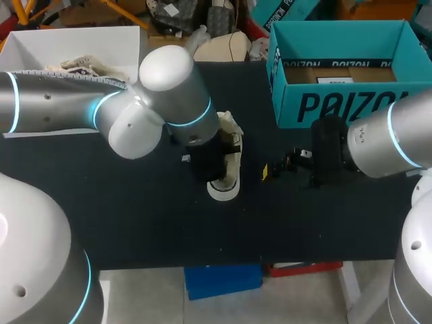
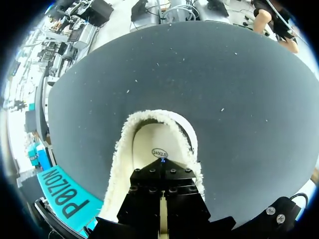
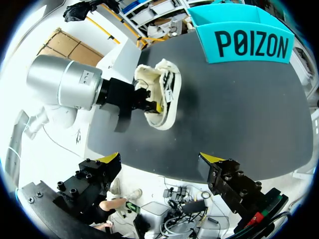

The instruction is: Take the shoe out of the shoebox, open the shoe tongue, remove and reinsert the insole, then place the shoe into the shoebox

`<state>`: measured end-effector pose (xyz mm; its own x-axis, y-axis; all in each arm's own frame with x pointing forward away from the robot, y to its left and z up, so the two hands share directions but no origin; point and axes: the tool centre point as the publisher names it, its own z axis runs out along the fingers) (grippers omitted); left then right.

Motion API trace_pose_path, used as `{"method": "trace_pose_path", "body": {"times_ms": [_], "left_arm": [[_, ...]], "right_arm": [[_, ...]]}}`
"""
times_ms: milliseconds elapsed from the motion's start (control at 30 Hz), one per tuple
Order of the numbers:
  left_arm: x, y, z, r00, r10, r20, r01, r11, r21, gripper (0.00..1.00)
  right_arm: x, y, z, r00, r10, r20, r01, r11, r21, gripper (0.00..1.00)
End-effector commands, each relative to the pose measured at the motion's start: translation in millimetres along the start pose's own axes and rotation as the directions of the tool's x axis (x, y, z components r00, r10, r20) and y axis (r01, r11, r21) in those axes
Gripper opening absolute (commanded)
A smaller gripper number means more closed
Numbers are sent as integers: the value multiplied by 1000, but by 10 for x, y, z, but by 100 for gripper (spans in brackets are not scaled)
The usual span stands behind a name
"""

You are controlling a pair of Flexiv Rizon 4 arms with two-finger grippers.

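Shoe (image 3: 162,94): centre of table (image 1: 135,223), shoebox (image 1: 337,104) at 2 o'clock; mouth up, exposing insole (image 2: 157,142).
Left gripper (image 3: 151,103): at shoe's mouth; shut.
Right gripper (image 3: 160,159): wide, empty, clear at shoe's 3 o'clock.

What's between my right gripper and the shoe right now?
Only bare table separates the right gripper from the shoe; the right wrist view shows it.

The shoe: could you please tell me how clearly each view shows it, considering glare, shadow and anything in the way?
Head view: the left arm covers most of the shoe, leaving the heel and one side. Left wrist view: the insole is evenly lit without glare, but the left gripper hides its near end. Right wrist view: the shoe shows almost whole, brightly lit.
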<state>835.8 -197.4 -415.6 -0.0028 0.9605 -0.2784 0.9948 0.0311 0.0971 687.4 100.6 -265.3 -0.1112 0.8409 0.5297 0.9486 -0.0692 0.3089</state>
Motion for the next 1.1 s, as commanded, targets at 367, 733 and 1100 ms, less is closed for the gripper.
{"method": "trace_pose_path", "body": {"times_ms": [367, 733, 1100], "left_arm": [[-171, -64, -619, 947, -207, 246, 154, 964, 218, 0], [67, 400, -1120, 705, -554, 443, 537, 825, 177, 0], [258, 950, -1359, 549, -601, 580, 700, 710, 74, 0]], "right_arm": [[8, 1, 10, 1000, 0, 1, 0, 1000, 0, 100], [8, 1, 10, 1000, 0, 1, 0, 1000, 0, 100], [8, 1, 10, 1000, 0, 1, 0, 1000, 0, 100]]}}
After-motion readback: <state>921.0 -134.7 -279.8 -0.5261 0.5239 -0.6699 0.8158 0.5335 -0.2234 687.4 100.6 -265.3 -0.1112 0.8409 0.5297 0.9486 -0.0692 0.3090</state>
